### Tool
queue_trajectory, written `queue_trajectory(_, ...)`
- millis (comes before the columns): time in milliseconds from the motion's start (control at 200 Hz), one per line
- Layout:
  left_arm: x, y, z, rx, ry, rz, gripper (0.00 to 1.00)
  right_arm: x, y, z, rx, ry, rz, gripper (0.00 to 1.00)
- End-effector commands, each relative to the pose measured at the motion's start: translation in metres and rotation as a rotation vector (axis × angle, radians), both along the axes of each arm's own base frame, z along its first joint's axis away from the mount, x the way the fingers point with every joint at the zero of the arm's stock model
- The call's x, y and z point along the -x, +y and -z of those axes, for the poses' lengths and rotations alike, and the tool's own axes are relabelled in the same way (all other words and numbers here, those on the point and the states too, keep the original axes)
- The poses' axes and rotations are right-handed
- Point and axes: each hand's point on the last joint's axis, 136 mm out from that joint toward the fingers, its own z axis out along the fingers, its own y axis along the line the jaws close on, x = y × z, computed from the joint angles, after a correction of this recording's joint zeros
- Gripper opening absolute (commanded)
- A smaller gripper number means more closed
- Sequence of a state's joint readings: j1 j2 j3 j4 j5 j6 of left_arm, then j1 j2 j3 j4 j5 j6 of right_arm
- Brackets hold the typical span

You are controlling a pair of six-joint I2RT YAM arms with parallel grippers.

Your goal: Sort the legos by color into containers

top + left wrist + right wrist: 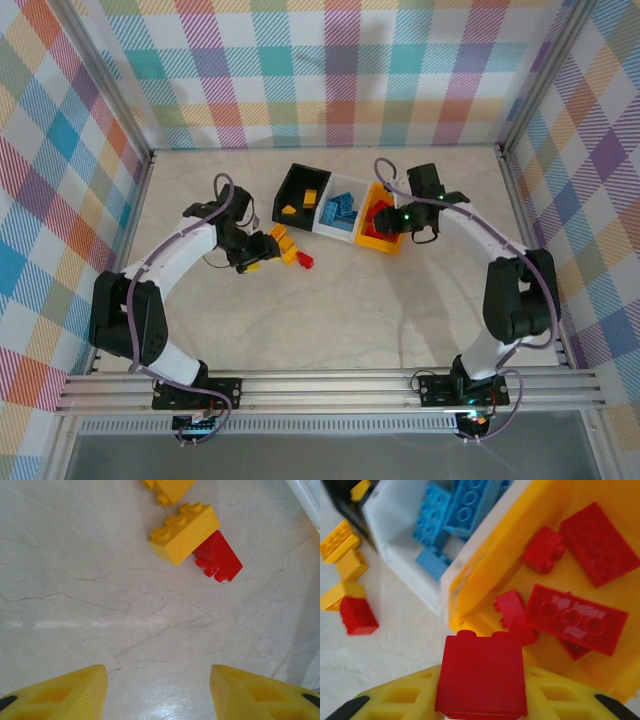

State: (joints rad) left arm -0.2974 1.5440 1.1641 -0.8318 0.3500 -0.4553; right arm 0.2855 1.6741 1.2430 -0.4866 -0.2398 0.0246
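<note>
Found right tool clenched on a red lego above the near wall of the yellow-orange bin, with other red legos lying inside. Noted blue legos in the adjoining white bin. Found left tool released and empty over the surface, short of a yellow lego touching a loose red lego.
</note>
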Motion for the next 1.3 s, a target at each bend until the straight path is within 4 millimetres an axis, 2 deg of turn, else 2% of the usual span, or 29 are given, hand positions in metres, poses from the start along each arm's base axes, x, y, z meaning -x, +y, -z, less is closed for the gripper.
queue_trajectory(0, -0.009, -0.006, -0.01, 0.02, -0.024, -0.003, 0.57, -0.007, -0.012, 0.014, 0.021, 0.083, 0.08, 0.4)
queue_trajectory(245, -0.007, -0.003, -0.007, 0.005, -0.018, 0.0, 0.57, -0.024, -0.012, 0.027, 0.013, 0.122, 0.108, 0.4)
queue_trajectory(350, -0.006, -0.003, -0.006, 0.002, -0.017, -0.001, 0.57, -0.027, -0.01, 0.029, 0.012, 0.13, 0.104, 0.44)
queue_trajectory(540, -0.009, -0.004, -0.004, 0.005, -0.016, -0.005, 0.57, -0.028, -0.012, 0.025, 0.021, 0.119, 0.101, 0.61)
queue_trajectory(615, -0.011, -0.005, -0.004, 0.009, -0.017, -0.009, 0.57, -0.026, -0.013, 0.021, 0.028, 0.108, 0.094, 0.62)
queue_trajectory(695, -0.013, -0.005, -0.005, 0.006, -0.021, -0.011, 0.57, -0.023, -0.007, 0.007, 0.005, 0.066, 0.061, 0.62)
queue_trajectory(800, -0.015, -0.003, -0.005, -0.005, -0.027, -0.018, 0.57, -0.007, 0.023, -0.021, -0.035, -0.067, -0.107, 0.63)
queue_trajectory(915, -0.018, -0.005, -0.005, 0.002, -0.026, -0.031, 0.57, 0.032, 0.07, -0.038, -0.068, -0.193, -0.392, 0.69)
queue_trajectory(1105, -0.02, -0.004, -0.007, 0.004, -0.034, -0.05, 0.57, 0.105, 0.13, -0.017, -0.041, -0.345, -0.818, 0.81)
queue_trajectory(1175, -0.018, -0.002, -0.008, -0.003, -0.036, -0.052, 0.57, 0.113, 0.142, -0.005, -0.036, -0.373, -0.856, 0.86)
queue_trajectory(1295, -0.01, 0.005, -0.009, -0.021, -0.036, -0.054, 0.57, 0.107, 0.156, 0.021, -0.003, -0.311, -0.826, 0.88)
